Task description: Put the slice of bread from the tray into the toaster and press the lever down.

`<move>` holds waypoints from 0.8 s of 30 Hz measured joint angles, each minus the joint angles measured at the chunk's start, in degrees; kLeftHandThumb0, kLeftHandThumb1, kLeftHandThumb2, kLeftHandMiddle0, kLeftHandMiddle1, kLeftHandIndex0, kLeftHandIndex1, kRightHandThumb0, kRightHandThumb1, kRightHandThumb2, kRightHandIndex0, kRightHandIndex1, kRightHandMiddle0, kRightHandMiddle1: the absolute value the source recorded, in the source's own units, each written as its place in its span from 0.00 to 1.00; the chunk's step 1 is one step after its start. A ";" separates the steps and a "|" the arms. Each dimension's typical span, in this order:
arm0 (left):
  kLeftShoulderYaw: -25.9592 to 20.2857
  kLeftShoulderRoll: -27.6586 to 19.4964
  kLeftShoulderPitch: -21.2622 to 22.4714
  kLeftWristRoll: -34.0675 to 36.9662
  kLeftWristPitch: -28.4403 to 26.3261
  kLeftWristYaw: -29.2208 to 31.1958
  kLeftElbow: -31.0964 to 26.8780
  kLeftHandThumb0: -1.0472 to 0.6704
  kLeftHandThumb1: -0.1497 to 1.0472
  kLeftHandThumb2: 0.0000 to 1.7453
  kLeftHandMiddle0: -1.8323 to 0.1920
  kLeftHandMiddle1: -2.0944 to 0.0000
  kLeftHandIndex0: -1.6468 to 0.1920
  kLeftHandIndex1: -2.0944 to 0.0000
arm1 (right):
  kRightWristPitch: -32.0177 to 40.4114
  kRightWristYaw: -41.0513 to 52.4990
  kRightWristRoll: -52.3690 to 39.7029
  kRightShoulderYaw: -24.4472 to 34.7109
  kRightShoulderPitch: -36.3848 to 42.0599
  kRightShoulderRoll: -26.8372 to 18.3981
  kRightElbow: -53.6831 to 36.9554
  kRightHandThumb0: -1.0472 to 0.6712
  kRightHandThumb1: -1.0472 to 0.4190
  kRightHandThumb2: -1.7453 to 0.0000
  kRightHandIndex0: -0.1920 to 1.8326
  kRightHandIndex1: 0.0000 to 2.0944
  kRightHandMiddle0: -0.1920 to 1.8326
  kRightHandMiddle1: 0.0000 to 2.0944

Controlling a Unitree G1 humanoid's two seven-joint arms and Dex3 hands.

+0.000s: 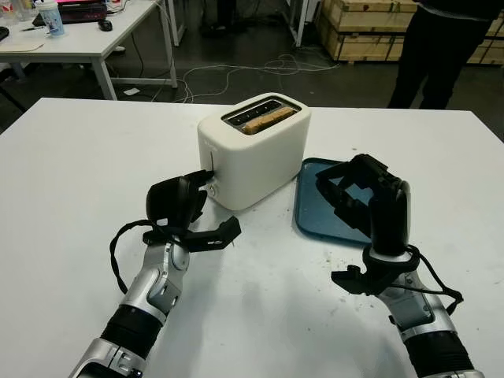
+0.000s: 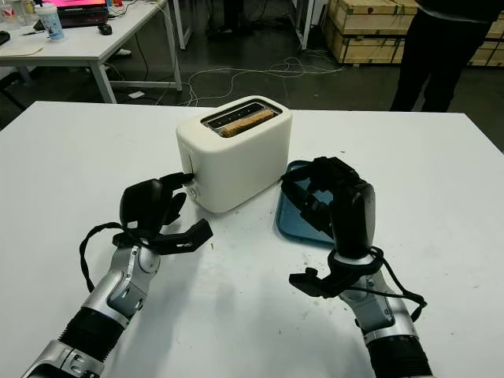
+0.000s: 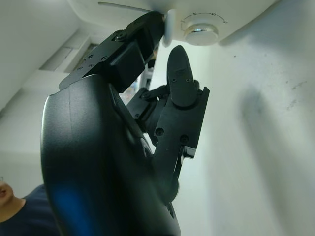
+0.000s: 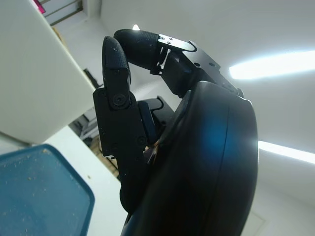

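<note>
The white toaster stands mid-table with the bread slice sunk in its near slot. Left of it, my left hand reaches the toaster's front end. One fingertip presses on the white lever, which sits low in its slit just above the dial. The thumb sticks out over the table and the hand grasps nothing. The blue tray lies right of the toaster with only crumbs on it. My right hand is raised above the tray, fingers curled and holding nothing.
A person in dark clothes stands beyond the table's far right edge. Another white table with clutter is at the back left, wooden crates are at the back, and cables lie on the floor.
</note>
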State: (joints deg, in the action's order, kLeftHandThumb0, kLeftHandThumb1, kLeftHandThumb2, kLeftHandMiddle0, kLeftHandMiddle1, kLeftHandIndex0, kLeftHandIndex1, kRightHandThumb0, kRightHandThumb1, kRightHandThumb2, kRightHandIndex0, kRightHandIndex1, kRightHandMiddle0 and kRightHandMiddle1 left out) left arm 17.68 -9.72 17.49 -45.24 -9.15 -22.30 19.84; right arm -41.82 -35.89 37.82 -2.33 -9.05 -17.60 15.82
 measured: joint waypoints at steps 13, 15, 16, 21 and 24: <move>0.86 -0.02 -3.56 2.40 0.44 0.16 -4.03 0.48 0.84 0.32 0.50 0.55 0.36 1.00 | -0.26 0.10 -0.11 -0.02 -0.38 -0.01 -0.24 0.36 0.09 0.94 0.52 0.78 0.45 0.63; 2.22 -0.05 -6.30 4.12 1.98 1.42 -5.88 0.48 0.75 0.47 0.50 0.43 0.38 1.00 | -0.49 0.36 -1.03 -0.04 -0.44 0.05 -0.40 0.36 0.09 0.94 0.52 0.78 0.45 0.63; 2.90 0.00 -7.62 4.84 3.06 2.04 -7.13 0.47 0.73 0.51 0.52 0.36 0.39 1.00 | -0.59 0.43 -1.38 -0.04 -0.49 0.08 -0.55 0.36 0.09 0.94 0.52 0.78 0.45 0.63; 0.07 -0.51 -11.01 11.28 8.77 0.94 -13.30 0.47 0.74 0.48 0.53 0.17 0.34 0.97 | -1.13 3.47 -5.30 -0.38 -0.51 0.43 -0.61 0.36 0.09 0.94 0.52 0.76 0.45 0.62; -2.50 -2.00 -10.38 12.98 12.98 -0.39 -15.89 0.44 0.77 0.42 0.51 0.17 0.30 0.95 | -1.28 5.34 -7.94 -0.41 -0.51 1.06 -0.61 0.36 0.09 0.93 0.53 0.76 0.45 0.61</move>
State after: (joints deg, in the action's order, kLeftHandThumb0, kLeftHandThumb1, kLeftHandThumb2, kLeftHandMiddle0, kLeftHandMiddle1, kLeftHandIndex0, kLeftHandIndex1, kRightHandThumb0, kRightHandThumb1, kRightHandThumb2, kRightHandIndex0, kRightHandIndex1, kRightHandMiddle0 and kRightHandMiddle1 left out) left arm 15.19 -11.72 7.11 -32.26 3.83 -22.69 3.95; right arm -43.09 -30.56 29.88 -2.74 -9.56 -16.55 15.21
